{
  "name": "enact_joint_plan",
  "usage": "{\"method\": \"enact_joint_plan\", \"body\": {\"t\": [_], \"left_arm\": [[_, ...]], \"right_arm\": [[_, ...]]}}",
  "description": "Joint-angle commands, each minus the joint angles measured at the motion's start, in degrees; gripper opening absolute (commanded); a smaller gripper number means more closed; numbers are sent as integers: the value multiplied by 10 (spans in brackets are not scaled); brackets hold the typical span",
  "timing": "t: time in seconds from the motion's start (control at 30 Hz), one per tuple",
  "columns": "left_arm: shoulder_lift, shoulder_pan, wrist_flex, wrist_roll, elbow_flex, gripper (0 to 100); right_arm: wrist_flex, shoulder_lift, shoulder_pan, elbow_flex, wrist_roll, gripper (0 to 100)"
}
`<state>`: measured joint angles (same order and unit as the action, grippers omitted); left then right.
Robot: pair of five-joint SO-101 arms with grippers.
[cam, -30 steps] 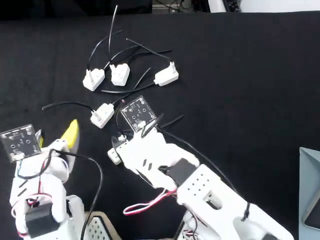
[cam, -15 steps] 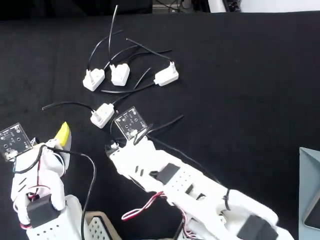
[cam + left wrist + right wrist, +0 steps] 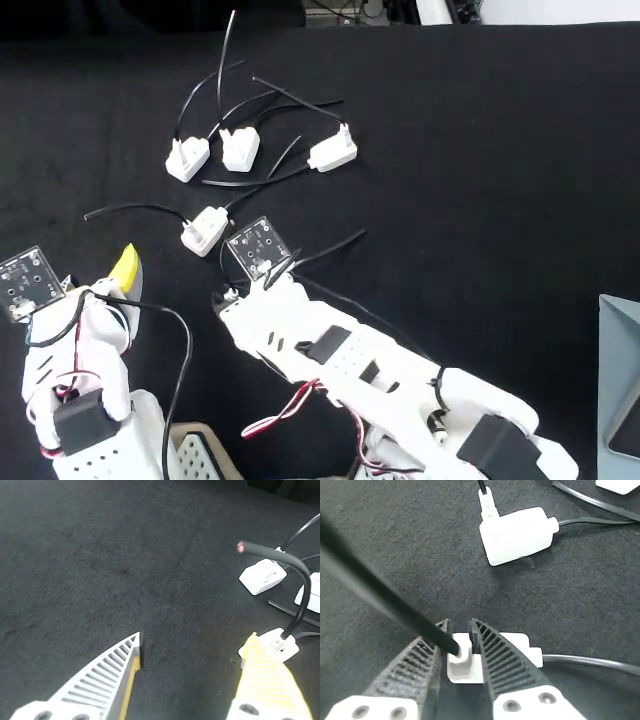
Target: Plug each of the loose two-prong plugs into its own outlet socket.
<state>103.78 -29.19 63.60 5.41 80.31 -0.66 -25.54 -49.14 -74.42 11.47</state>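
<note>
Far side of table (image 3: 480,150), row of three: first block (image 3: 187,158) leftmost, second block (image 3: 240,149) just beside it on right, third block (image 3: 333,152) further right. Loose cables (image 3: 262,178) cross between and behind them. Nearer arms, in front of first two: fourth block (image 3: 205,230). In front of that: right gripper (image 3: 459,630), one finger each side of plug (image 3: 460,661), which touches fifth block (image 3: 512,649). Further left: left gripper (image 3: 195,637), fourth block near one finger. Far right, near side: container (image 3: 620,375).
</note>
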Motion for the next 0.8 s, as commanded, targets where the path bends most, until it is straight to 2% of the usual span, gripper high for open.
{"method": "enact_joint_plan", "body": {"t": [0.0,0.4,0.63,0.77], "left_arm": [[5,-7,-11,1,-2,320],[5,-7,-11,-1,4,320],[5,-7,-11,-1,4,320],[5,-7,-11,-1,4,320]], "right_arm": [[8,1,-4,3,-11,11],[4,1,-4,2,-62,11],[-100,1,-4,45,-69,11],[-126,1,-4,57,-67,11]]}}
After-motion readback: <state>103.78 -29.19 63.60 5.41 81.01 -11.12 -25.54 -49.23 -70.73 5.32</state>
